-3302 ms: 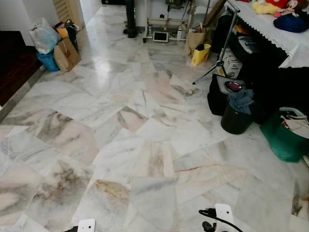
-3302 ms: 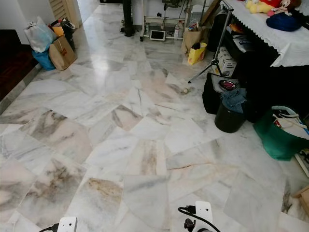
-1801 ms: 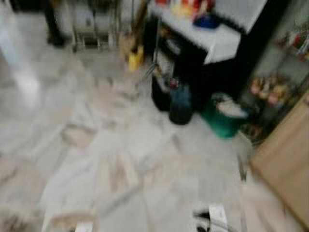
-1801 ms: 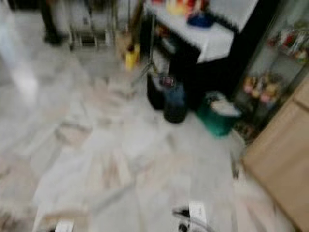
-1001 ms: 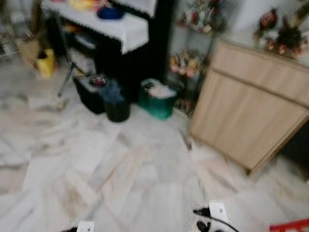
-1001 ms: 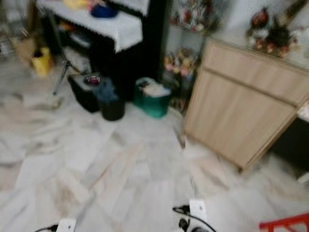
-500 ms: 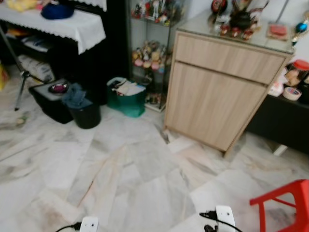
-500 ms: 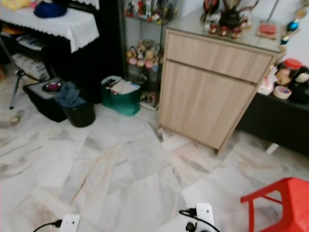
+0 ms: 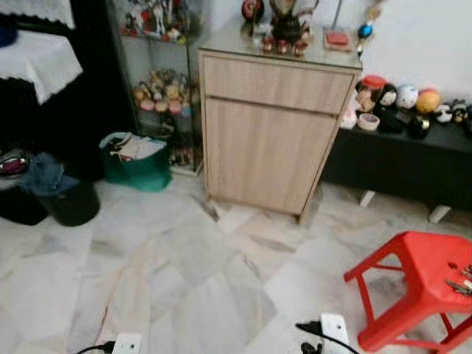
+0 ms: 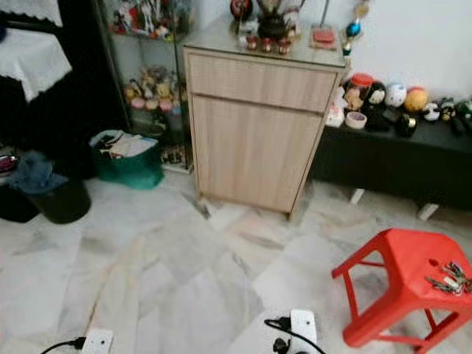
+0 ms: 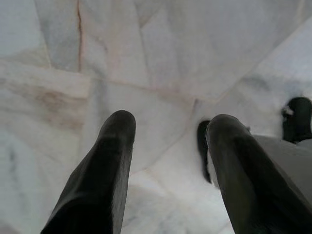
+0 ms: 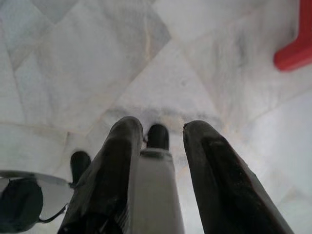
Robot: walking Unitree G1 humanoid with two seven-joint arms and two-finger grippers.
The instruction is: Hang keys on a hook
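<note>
1. Now the camera has turned; a red stool [image 10: 413, 280] shows whole.
2. Keys [image 10: 445, 278] lie at its right edge.
3. Left gripper [image 11: 168, 126] and right gripper [image 12: 161, 129] hang over the floor [image 9: 184, 273], fingers apart.

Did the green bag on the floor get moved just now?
No. The green bag sits between the black bin and the wooden cabinet as before; the camera turned.

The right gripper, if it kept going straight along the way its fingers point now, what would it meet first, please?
Most likely the marble floor: the right gripper hangs open and empty, pointing down at bare tiles. The red stool stands off to the side of that line.
</note>
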